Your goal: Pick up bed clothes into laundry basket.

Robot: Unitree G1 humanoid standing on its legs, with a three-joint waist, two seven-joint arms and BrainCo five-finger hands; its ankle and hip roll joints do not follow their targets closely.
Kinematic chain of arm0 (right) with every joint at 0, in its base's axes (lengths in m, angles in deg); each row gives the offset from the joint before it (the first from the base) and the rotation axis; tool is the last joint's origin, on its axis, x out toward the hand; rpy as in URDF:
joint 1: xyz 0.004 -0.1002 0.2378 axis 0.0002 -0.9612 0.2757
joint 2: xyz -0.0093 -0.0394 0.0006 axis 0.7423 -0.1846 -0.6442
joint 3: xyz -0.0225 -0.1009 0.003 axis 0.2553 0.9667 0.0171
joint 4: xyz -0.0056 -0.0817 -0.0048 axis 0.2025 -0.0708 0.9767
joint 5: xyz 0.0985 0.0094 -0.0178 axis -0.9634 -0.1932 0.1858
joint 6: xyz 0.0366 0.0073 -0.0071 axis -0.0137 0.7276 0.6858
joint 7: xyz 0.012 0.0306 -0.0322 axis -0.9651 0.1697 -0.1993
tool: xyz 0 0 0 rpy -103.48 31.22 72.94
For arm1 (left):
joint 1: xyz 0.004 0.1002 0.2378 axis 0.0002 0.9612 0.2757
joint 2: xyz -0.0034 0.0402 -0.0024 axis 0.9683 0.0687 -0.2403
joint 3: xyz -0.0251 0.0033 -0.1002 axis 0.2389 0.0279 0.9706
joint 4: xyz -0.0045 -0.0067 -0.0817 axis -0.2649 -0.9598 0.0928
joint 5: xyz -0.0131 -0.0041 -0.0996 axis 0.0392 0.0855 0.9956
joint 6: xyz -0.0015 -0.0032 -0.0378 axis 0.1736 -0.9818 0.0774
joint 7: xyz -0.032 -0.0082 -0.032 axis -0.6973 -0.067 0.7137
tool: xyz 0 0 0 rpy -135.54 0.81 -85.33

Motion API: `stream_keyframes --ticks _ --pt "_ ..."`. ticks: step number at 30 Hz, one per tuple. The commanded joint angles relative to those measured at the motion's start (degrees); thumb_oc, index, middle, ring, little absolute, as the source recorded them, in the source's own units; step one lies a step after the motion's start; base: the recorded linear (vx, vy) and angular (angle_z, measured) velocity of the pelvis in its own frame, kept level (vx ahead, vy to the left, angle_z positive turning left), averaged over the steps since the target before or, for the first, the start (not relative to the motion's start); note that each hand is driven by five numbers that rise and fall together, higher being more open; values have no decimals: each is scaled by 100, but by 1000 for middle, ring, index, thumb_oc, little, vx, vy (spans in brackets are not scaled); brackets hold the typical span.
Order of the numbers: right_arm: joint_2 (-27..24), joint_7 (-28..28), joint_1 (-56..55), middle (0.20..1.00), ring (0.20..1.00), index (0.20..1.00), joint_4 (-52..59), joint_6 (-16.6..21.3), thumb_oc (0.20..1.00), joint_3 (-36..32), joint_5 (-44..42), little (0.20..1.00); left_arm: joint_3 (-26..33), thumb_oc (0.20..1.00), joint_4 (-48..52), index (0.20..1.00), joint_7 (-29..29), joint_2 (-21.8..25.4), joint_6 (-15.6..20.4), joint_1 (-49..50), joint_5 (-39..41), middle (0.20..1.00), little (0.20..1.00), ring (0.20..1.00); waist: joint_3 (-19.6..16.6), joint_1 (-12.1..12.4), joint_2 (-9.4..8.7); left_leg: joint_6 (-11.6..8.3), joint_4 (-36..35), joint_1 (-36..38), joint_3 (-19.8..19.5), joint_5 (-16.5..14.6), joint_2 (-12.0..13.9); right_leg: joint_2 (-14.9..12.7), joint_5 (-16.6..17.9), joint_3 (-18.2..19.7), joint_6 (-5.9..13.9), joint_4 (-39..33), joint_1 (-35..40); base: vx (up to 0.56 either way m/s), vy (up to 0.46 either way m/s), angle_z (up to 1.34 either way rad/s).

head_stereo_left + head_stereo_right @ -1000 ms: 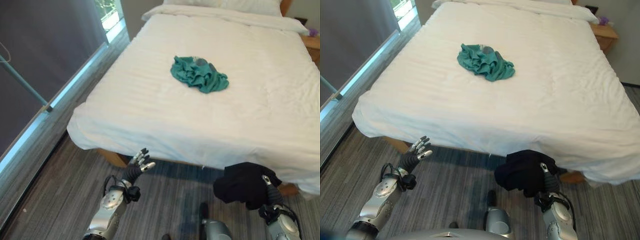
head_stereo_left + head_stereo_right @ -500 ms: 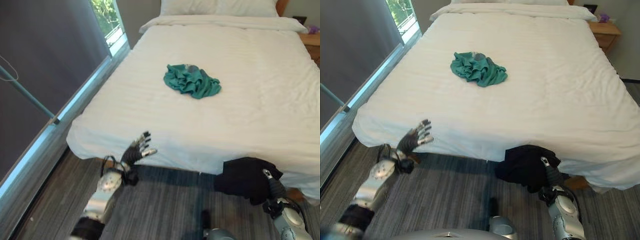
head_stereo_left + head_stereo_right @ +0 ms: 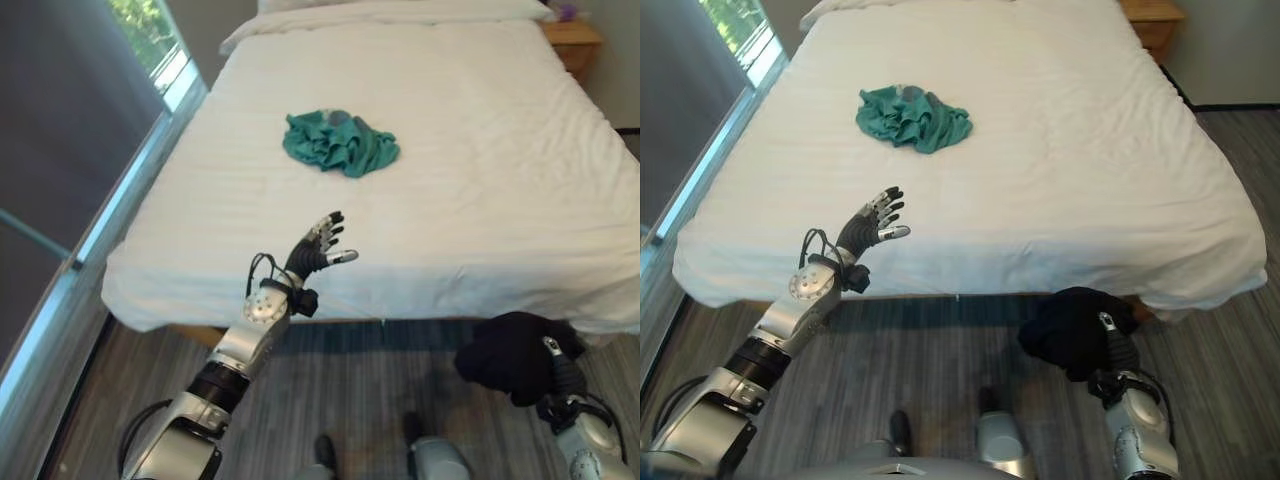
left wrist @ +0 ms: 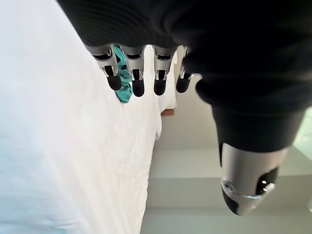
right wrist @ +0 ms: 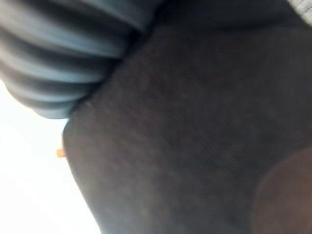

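A crumpled teal garment point(image 3: 340, 143) lies on the white bed point(image 3: 480, 190), left of its middle. My left hand point(image 3: 318, 246) hovers open above the bed's near edge, fingers straight and spread, pointing toward the garment and well short of it. In the left wrist view its fingertips point(image 4: 132, 80) and thumb point(image 4: 247, 180) hold nothing, and the teal garment point(image 4: 124, 90) shows past them. Low at the right, in front of the bed's near corner, my right hand point(image 3: 553, 362) carries a bunched black garment point(image 3: 505, 352) off the floor, with one silver digit lying over the cloth.
A tall window point(image 3: 60, 120) runs along the left side of the bed. A wooden nightstand point(image 3: 1152, 20) stands at the far right by the bed's head. Grey plank floor point(image 3: 380, 370) lies between me and the bed.
My left hand has moved forward and slightly up to above the bed's front edge. The view has shifted right. The right hand still carries the black garment.
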Motion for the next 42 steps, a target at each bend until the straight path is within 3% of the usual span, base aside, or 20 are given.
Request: stream_keyframes --ticks 1,2,4,6,9,12,13,14,16,17,20,26,32,33,39,41,42 --pt "-144 99 157 200 200 200 511 354 200 42 -56 200 307 1000 302 1000 13 67 294 66 204 1000 1000 1000 -396 10 -57 128 -8 -311 -29 418 -110 -576 557 33 366 -927 1095 105 226 -35" --pt "-11 138 200 200 200 200 578 350 200 171 -84 200 233 1000 379 1000 8 92 274 62 100 1000 1000 1000 -354 -1 -67 250 -80 -154 74 335 -208 -645 822 172 492 -335 823 79 241 -37" --pt "29 158 188 200 200 200 646 333 200 228 -84 200 180 1000 398 1000 5 96 265 35 76 1000 1000 1000 -302 10 -77 306 -84 -114 120 333 -256 -653 934 262 517 -9 657 64 235 -29" --pt "62 232 106 200 200 200 700 273 200 345 -13 200 37 1000 379 1000 -28 68 256 -142 -37 1000 1000 1000 -139 -117 -57 510 -278 142 96 258 -384 -602 1470 501 533 1102 110 59 269 -22" --pt "93 277 -25 200 200 200 687 218 200 336 18 200 -18 1000 323 1000 -19 42 241 -225 -110 1000 1000 1000 -26 -231 -21 539 -308 222 -21 214 -367 -423 1426 772 499 1542 -194 53 82 5" --pt "175 291 -130 200 200 200 640 216 200 262 -34 200 -3 1000 288 1000 -35 24 249 -272 -145 1000 1000 1000 -64 -298 -30 490 -367 346 -77 103 -387 -435 1249 781 486 961 -356 164 -15 11" --pt "192 294 -132 200 200 200 551 231 200 205 -51 200 58 1000 253 1000 -61 90 263 -296 -139 1000 1000 1000 -101 -310 -103 398 -419 485 -93 -16 -370 -536 1221 600 538 -49 -534 323 -143 10" --pt "182 304 -151 200 200 200 558 235 200 199 -31 200 98 1000 233 1000 -73 137 262 -303 -170 1000 1000 1000 -123 -334 -145 361 -419 584 -137 -110 -365 -512 1303 483 589 -547 -582 278 -126 -8" --pt "193 312 -195 200 200 200 575 226 200 194 -31 200 124 1000 212 1000 -82 165 262 -295 -212 1000 1000 1000 -123 -365 -181 329 -419 690 -179 -192 -342 -475 1382 354 624 -870 -540 219 -128 -11" --pt "172 319 -264 200 200 200 464 182 200 208 5 200 187 1000 162 1000 -123 176 255 -332 -428 1000 1000 1000 -185 -318 -297 258 -388 757 -256 -199 -263 -503 1399 338 693 -984 -272 223 -164 24" --pt "141 377 -242 200 200 200 521 141 200 283 -58 200 174 1000 -28 1000 -129 101 258 -367 -402 1000 1000 1000 -260 -285 -346 198 -402 814 -277 -157 -169 -448 1309 329 596 -986 -103 153 -152 54" --pt "-125 373 -80 200 200 200 613 170 200 211 4 200 330 1000 10 1000 -293 -58 246 -375 -357 1000 1000 1000 -462 -237 -266 64 -419 689 -447 -54 32 -298 1174 -47 413 -1252 213 160 -114 11" --pt "-212 364 -8 200 200 200 595 173 200 273 106 200 231 1000 113 1000 -193 -121 217 -244 -295 1000 1000 1000 -482 -185 -210 62 -419 694 -485 -101 7 -289 1099 -90 383 -1304 358 80 -23 13" --pt "-365 428 346 200 200 200 493 94 200 396 252 200 537 1000 306 1000 278 414 97 700 -305 1000 1000 1000 -407 507 -284 12 -419 348 -558 320 -10 -331 695 -847 322 -1100 923 39 -31 6" --pt "-440 399 334 200 200 200 606 120 200 484 333 200 515 1000 217 1000 202 428 79 545 -289 1000 1000 1000 -304 448 -217 -133 -325 239 -603 519 201 -130 524 -826 147 -1028 891 -26 -135 8" --pt "-634 501 255 200 200 200 605 68 200 522 361 200 525 1000 172 1000 240 415 60 421 -307 1000 1000 1000 -39 487 -351 -126 1163 -326 -836 831 328 20 454 -712 -88 -1026 1055 -80 -262 19" --pt "-634 503 259 200 200 200 602 69 200 518 360 200 523 1000 169 1000 240 415 60 414 -306 1000 1000 1000 -32 475 -342 -132 1236 -372 -864 804 336 31 455 -727 -94 -1025 1053 -80 -178 15"
